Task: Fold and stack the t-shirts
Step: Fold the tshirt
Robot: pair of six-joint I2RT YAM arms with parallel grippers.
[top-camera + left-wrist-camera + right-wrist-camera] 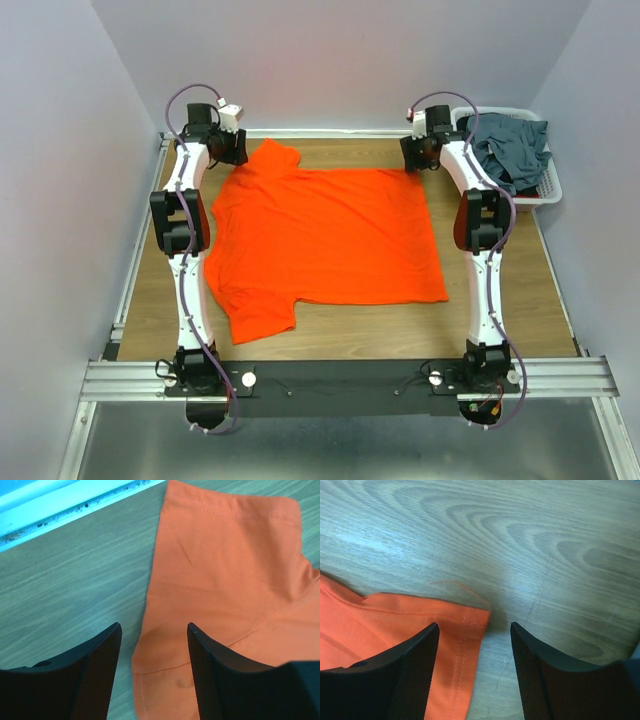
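A bright orange-red t-shirt lies spread flat on the wooden table, collar to the left. My left gripper hovers open over its far sleeve, its jaws astride the sleeve's edge, holding nothing. My right gripper hovers open over the shirt's far hem corner, the corner between the jaws, holding nothing. Dark slate blue-grey t-shirts lie heaped in the white basket at the far right.
The white slatted basket stands off the table's far right corner beside the right arm. A pale wall and metal rail run along the table's far edge. Bare wood shows in front of the shirt.
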